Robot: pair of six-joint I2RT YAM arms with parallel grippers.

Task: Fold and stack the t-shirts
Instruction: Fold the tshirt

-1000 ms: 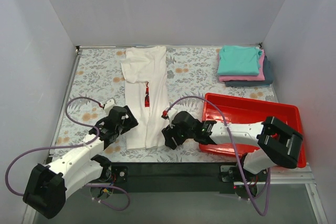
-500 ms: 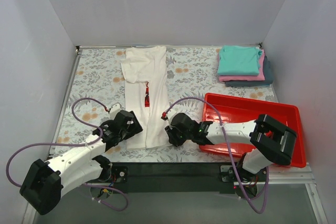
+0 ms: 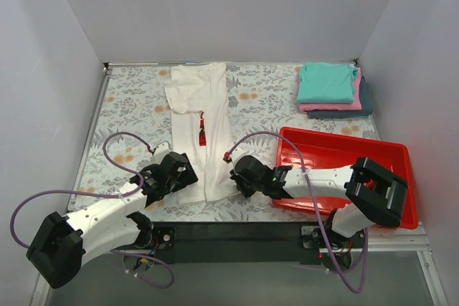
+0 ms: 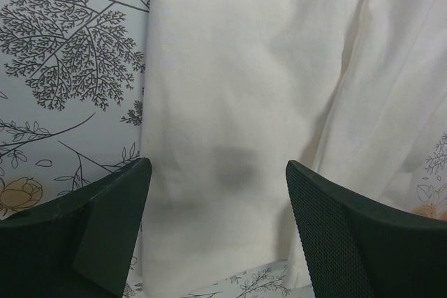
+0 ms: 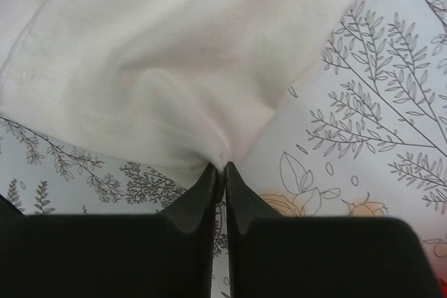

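Note:
A white t-shirt (image 3: 201,123), folded lengthwise into a long strip with a bit of red print (image 3: 202,132) showing, lies from the back edge toward the arms. My right gripper (image 3: 235,181) is shut on its near right corner, the white cloth (image 5: 174,82) bunched between the tips (image 5: 223,167). My left gripper (image 3: 185,177) is open at the near left corner, its fingers (image 4: 105,214) straddling the shirt's hem (image 4: 223,172) without pinching it. Folded teal (image 3: 326,81), pink (image 3: 337,105) and dark blue-grey (image 3: 355,111) t-shirts sit stacked at the back right.
A red plastic tray (image 3: 344,152) stands on the right, under my right arm. The floral tablecloth (image 3: 129,105) covers the table, and white walls enclose it on three sides.
My right gripper closed onto the shirt's near right corner. The left gripper slid right, onto the near left corner, staying open.

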